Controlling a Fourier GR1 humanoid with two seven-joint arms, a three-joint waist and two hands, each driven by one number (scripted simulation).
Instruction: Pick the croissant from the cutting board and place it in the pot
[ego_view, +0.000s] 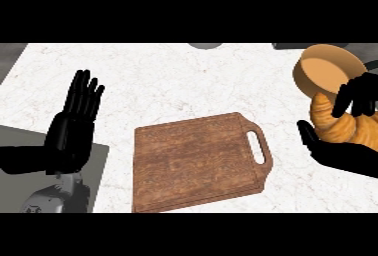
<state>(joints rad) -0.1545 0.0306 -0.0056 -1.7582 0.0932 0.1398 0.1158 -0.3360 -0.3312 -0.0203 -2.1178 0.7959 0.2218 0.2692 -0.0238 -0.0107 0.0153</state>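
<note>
Head view, single entry. Counter (170, 80): white, marbled, bearing all items. Cutting board (196, 162): brown wood, rectangular, lying flat at the middle of the counter, turned slightly askew, with a slot handle (257, 146) cut through its right-hand end; taken here as the reference item. Croissant (339, 122): golden-brown, curved, off the cutting board and well to the right of its handle end, held upright in the right hand. Right hand (347, 157): black, right of the cutting board, clasped round the croissant, thumb on the side nearer the board and fingers (358, 95) curled over the pastry's top from the far side. Pot (328, 70): tan, round, beyond and to the right of the cutting board, its opening showing toward the view; the croissant's upper end overlaps its lower rim in the view, and whether the two touch cannot be told. Left hand (74, 125): black, left of the cutting board and apart from it, at rest with fingers straight, pointing away from the robot, holding nothing. Grey panel (22, 137): flat, left of the cutting board, partly beneath the left hand.
</note>
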